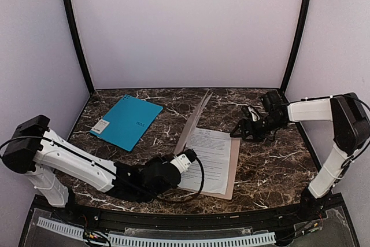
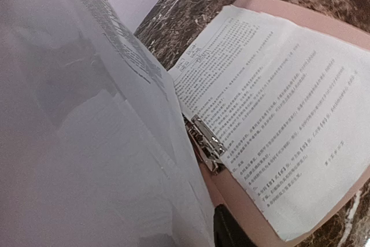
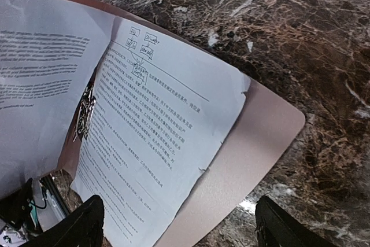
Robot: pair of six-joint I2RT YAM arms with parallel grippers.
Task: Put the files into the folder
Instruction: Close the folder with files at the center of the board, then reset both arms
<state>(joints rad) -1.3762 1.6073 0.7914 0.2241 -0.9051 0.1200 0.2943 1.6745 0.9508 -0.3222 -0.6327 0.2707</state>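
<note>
Marble-patterned desk (image 1: 272, 166) carries everything. Near its middle the tan folder (image 1: 234, 169) lies open: its right half is flat on the desk and its left half stands raised, seen as a thin strip from above. The files (image 1: 209, 154) are inside it. Printed sheets lie flat on the right half, their left edge at the spine, with bare tan card showing along their right and near sides. One more sheet (image 3: 40, 73) is lifted up against the raised half and fills the left of the left wrist view. A teal folder (image 1: 127, 121) lies shut, well apart at far left.

Of the two arms, the left tool (image 1: 188, 157) is at the folder's spine, beside the lifted sheet; only one dark finger (image 2: 231, 229) shows, so I cannot tell its gape or whether it grips. The right tool (image 1: 244, 126) hovers just beside the folder's right edge, its jaws spread wide and holding nothing.

Smallest, the metal clip (image 2: 207, 143) sits at the spine, touching the flat sheets' left edge.
</note>
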